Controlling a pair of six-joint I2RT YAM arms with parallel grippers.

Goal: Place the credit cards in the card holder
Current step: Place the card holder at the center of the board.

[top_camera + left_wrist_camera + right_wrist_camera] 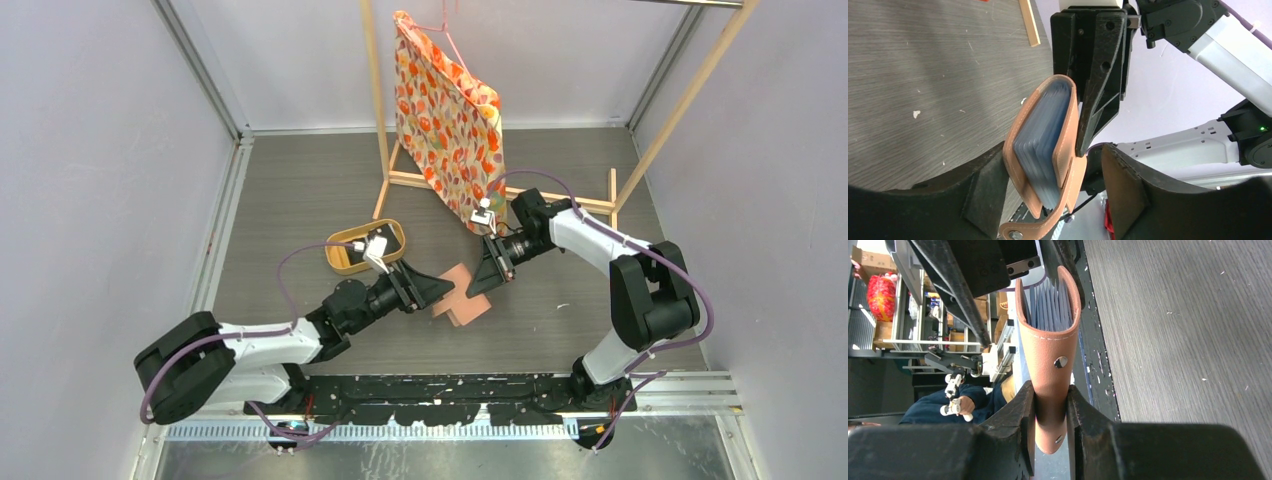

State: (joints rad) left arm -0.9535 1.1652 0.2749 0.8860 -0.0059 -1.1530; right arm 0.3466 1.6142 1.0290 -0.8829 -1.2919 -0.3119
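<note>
Above the tabletop middle, the right gripper pinches the card holder by its fold. The left gripper straddles it w/ jaws wide, gripping nothing. Step: prob. opening the holder. Next: spread one slot w/o tearing it.

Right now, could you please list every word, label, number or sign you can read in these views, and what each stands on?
No text is legible anywhere.
Salmon-brown leather card holder: stitching and snap studs only, no lettering.
Hanging orange patterned bag: pattern only, no words.
Brown cardboard box in the right wrist view's background: any print is too blurred to read.
</note>
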